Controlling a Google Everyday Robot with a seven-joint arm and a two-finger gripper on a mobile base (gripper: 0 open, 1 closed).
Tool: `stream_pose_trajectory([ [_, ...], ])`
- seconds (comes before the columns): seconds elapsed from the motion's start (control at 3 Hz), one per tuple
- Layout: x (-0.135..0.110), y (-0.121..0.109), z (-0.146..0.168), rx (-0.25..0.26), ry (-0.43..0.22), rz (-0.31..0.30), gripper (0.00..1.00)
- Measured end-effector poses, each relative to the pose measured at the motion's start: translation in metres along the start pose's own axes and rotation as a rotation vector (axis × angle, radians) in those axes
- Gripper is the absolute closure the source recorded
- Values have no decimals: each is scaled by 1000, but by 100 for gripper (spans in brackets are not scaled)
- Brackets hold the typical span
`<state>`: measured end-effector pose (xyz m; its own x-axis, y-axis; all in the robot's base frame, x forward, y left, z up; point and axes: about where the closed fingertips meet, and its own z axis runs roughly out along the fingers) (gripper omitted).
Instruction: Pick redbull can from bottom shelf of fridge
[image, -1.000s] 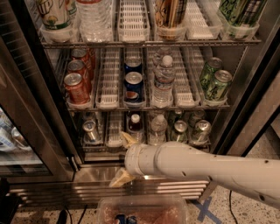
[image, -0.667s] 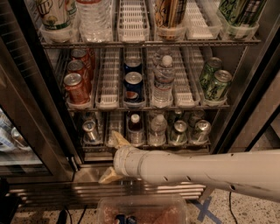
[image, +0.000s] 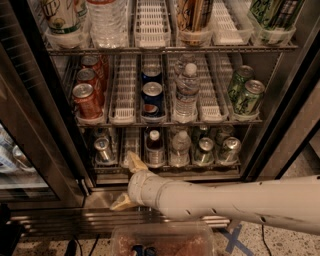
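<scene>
The fridge (image: 35, 125) stands open in front of me. On its bottom shelf (image: 131, 145), in the left lane, stands the slim silver redbull can (image: 103, 149) with a shiny round top. My gripper (image: 128, 182) is on the end of the white arm that reaches in from the right. It sits in front of the shelf's lower edge, below and to the right of the can, and does not touch it. Its two tan fingers (image: 135, 162) are spread apart and hold nothing.
The bottom shelf also holds a dark small bottle (image: 155, 147), a clear bottle (image: 180, 148) and two wider silver-green cans (image: 217, 150). The rack above holds red cola cans (image: 87, 100), blue cans (image: 152, 97), a water bottle (image: 187, 92) and green cans (image: 246, 95). A clear plastic tub (image: 165, 239) sits below the arm.
The arm has moved left, bringing the gripper from below the middle lanes to just right of the redbull can's lane. Nothing has been grasped.
</scene>
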<state>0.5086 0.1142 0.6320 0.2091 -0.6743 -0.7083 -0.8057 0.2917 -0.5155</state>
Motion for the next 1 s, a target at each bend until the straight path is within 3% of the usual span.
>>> stream_pose_trajectory([
  [0.67,-7,-14,24,145,-152,91,0],
  [1.0,-10,-16,31,210,-235,166,0],
])
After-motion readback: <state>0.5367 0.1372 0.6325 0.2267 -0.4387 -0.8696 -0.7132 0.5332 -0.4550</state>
